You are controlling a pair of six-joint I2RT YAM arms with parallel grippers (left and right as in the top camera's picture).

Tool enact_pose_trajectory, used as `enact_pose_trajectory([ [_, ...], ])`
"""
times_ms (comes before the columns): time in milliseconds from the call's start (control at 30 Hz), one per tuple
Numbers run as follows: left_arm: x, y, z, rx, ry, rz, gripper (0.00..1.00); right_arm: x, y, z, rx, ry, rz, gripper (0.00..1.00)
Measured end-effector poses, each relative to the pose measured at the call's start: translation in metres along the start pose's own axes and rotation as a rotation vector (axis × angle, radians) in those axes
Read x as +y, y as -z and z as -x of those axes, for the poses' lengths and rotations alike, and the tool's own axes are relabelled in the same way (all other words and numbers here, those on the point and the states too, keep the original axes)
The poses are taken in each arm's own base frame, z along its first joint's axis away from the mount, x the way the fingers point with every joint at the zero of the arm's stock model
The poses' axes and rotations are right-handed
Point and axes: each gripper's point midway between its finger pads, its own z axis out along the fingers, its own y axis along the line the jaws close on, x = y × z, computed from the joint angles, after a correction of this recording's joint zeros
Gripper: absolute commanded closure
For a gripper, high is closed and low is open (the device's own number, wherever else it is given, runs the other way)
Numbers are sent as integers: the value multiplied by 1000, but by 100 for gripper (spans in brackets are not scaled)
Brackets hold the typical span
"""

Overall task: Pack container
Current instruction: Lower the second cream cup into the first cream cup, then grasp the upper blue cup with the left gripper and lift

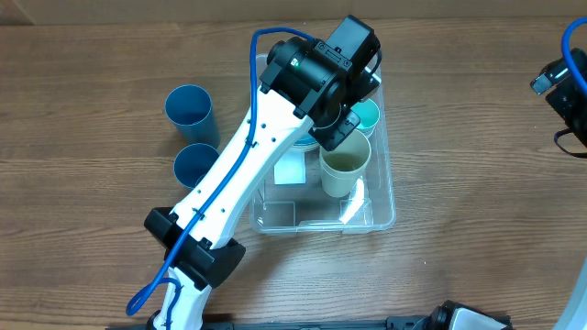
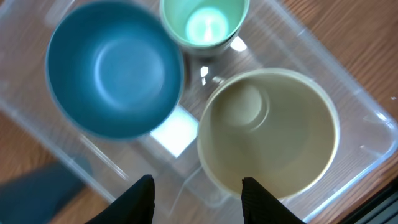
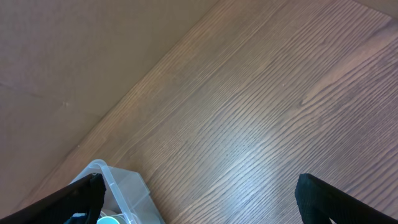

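L end effector (image 2: pixel 198 182) part-open, R (image 3: pixel 200 185) wide, both empty; container (image 1: pixel 383 206) long axis near-far

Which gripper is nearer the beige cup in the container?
Left. The left gripper hovers directly over the beige cup inside the container; the right gripper sits far off over the table.

- A wooden table (image 1: pixel 477 183) with streaked brown grain is seen across the overhead view.
- Beyond its edge a plain, dull brown surface (image 3: pixel 74 50) is shown; wall or floor cannot be told.
- A soft pale sheen is cast on the wood.
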Motion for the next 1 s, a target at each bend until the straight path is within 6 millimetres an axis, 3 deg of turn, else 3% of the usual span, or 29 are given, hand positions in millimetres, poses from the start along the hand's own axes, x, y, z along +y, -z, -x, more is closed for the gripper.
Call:
enact_pose_trajectory([
  [133, 33, 8, -9, 12, 173, 107, 50, 0, 0, 0, 0, 0, 0, 0],
  [167, 47, 10, -11, 9, 237, 123, 46, 0, 0, 0, 0, 0, 0, 0],
  [267, 114, 26, -31, -20, 493, 188, 39, 0, 0, 0, 0, 0, 0, 0],
  [300, 119, 28, -33, -24, 535, 192, 39, 0, 0, 0, 0, 0, 0, 0],
  [333, 167, 45, -56, -50, 683, 222, 39, 0, 0, 0, 0, 0, 0, 0],
  [467, 250, 71, -118, -96, 984, 220, 42, 0, 0, 0, 0, 0, -1, 0],
  [533, 272, 72, -144, -85, 1075, 211, 45, 0, 0, 0, 0, 0, 0, 0],
  [600, 279, 63, -160, -51, 1109, 178, 48, 0, 0, 0, 0, 0, 0, 0],
  [667, 275, 49, -163, -11, 1087, 126, 49, 0, 0, 0, 0, 0, 0, 0],
  [833, 260, -10, -170, 150, 1020, -3, 50, 0, 0, 0, 0, 0, -1, 0],
  [1000, 257, -44, -179, 204, 1007, -40, 49, 0, 0, 0, 0, 0, 0, 0],
])
